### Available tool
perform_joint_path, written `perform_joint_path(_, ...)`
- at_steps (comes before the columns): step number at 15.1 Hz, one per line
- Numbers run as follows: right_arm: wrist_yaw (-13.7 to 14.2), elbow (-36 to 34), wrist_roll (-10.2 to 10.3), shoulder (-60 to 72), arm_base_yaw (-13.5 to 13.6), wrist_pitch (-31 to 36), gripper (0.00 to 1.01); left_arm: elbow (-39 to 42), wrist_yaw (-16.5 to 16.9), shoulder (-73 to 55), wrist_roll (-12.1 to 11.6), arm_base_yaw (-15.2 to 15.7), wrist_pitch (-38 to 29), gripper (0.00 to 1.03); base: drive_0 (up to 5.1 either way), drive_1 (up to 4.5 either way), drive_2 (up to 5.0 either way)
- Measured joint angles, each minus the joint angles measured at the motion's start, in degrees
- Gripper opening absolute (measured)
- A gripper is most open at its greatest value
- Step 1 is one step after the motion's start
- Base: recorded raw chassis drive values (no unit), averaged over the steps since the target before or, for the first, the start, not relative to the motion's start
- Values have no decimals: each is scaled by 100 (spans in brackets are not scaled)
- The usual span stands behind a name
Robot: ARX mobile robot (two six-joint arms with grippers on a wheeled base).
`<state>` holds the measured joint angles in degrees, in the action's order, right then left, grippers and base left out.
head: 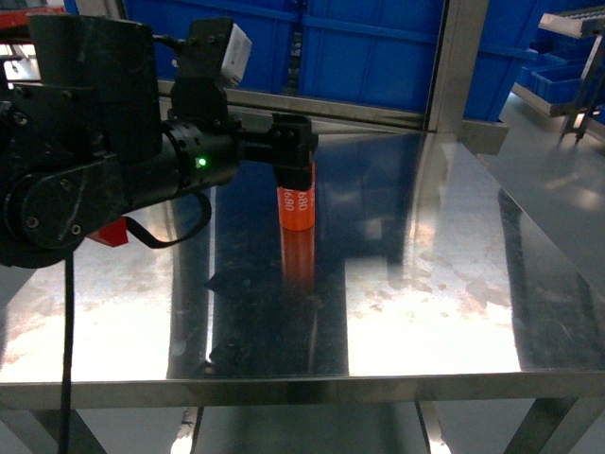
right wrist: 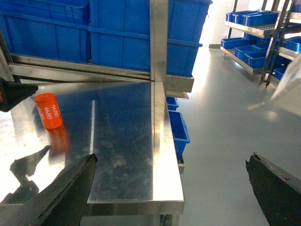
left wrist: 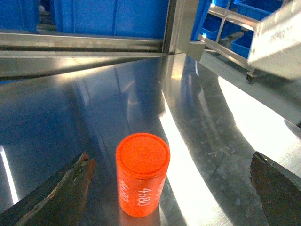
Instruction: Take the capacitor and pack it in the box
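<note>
The capacitor is a small orange cylinder with white print, standing upright on the steel table. In the left wrist view the capacitor stands between the two spread fingers of my left gripper, nearer the left one, with neither touching it. In the head view my left gripper reaches in from the left and sits just over the capacitor's top. My right gripper is open and empty, over the table's right edge, far from the capacitor. The box is out of view.
Large blue bins stand behind a steel rail at the table's back. A steel post rises at the back right corner. A small red part is fixed under my left arm. More blue bins sit below the table's right side.
</note>
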<state>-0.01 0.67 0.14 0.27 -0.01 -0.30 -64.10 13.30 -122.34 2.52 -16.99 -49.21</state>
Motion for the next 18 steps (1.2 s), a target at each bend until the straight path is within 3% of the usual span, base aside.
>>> perform_joint_path(3,0,0,0,0,0,0,98,-433,-210,-560,-37,-173,225,98,0,0,0)
perform_joint_path(6,2,0,0,0,0,0,98,-1290,-627,-1270,-26,-238,599,98,0,0,0)
perform_joint_path(12,0,0,0,0,0,0,98,-2035,-796,-1832,42,-243,1064,97,0,0,0)
perform_joint_path(14,2,0,0,0,0,0,98,-2170,-791,-1895,83,-243,1202,70,0,0,0)
perform_joint_path(16,2,0,0,0,0,0,98,-2192,-793,-1893,186,-243,1259,50,0,0,0)
perform_joint_path(18,2,0,0,0,0,0,98,-1381,-752,-1193,315,-175,761,45,0,0,0)
